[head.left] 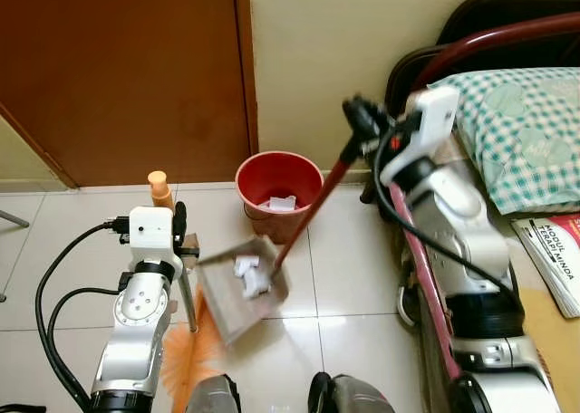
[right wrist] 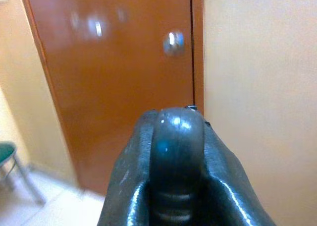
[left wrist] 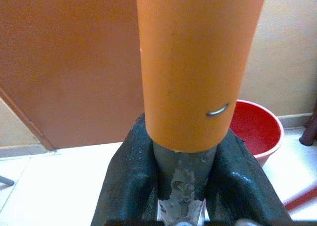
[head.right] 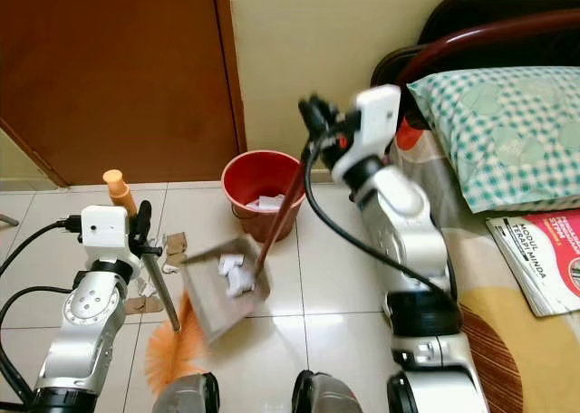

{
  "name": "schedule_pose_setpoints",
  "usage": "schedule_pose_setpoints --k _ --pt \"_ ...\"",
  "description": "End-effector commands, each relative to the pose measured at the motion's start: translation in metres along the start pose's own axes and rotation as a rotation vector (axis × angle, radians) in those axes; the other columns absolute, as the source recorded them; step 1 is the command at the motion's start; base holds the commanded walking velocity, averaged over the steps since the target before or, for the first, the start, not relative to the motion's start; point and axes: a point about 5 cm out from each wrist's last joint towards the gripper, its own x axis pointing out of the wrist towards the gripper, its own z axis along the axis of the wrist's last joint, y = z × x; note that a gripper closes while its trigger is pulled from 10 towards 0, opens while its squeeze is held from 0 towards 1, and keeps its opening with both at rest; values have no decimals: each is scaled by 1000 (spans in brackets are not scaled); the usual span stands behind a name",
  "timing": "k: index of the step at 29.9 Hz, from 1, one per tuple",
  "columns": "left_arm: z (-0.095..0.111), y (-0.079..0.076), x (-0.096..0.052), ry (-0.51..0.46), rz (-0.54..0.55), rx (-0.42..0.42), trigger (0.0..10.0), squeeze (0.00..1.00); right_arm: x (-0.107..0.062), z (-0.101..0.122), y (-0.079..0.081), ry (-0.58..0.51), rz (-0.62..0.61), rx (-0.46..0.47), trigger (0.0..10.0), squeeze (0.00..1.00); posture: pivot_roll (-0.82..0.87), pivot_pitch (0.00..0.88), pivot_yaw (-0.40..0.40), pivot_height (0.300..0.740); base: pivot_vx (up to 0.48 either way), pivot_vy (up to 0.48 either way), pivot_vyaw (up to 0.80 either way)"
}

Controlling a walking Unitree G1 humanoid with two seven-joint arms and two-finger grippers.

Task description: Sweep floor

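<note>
Left side first: left gripper [left wrist: 185, 186] is pinched around the broom handle [head.left: 186, 291], fingers [left wrist: 126, 186] pressed on the grey shaft just under the orange cap [head.left: 159, 188]. Handle runs down to the orange bristles [head.left: 186, 359], which sit on the tile floor [head.left: 54, 250] right at the near corner of the dustpan [head.left: 237, 300]. A few brown scraps [head.right: 172, 244] lie on the floor next to that arm, not yet collected.

Centre: grey dustpan is tilted, with white paper bits [head.left: 250, 275] inside it. Red bucket [head.left: 278, 188] stands just behind it against the wall, some white scraps already in it.

Right: right gripper [head.left: 362, 123] is closed on the dark top end of the dustpan's long red handle [head.left: 313, 209], held up high; the wrist view shows the fingers clamped on the rounded tip. Bed with a checked pillow [head.left: 521, 132] is right beside that arm.

My read: the pan load goes into the bucket next. To do it cleanly:
- lift by the handle so the pan stays tipped back until its lip clears the bucket rim
- tip slowly, paper is light and will flutter out
- keep the broom parked, bristles off the pan edge
- watch elbow clearance against the bed
- then go back for the brown scraps
</note>
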Motion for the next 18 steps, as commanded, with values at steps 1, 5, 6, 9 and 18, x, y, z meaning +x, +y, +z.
schedule_pose_setpoints --k 1,5,6,9,18 --pt "-7 0 -2 28 9 27 10000 0 8 29 0 -143 -5 -53 10000 0 5 118 -51 740 0 0 0" --pt "-8 -6 0 28 6 19 10000 0 22 46 4 -216 -11 -138 10000 0 1 111 -51 740 0 0 0" --pt "-7 -8 1 26 3 16 10000 0 27 53 6 -248 -14 -170 10000 0 2 109 -51 740 0 0 0" --pt "-7 -10 3 24 1 13 10000 0 35 63 8 -295 -32 -240 10000 0 2 107 -52 740 0 0 0" --pt "-6 -13 6 22 1 0 10000 0 59 71 25 -402 -62 -490 10000 0 9 101 -56 740 0 0 0"
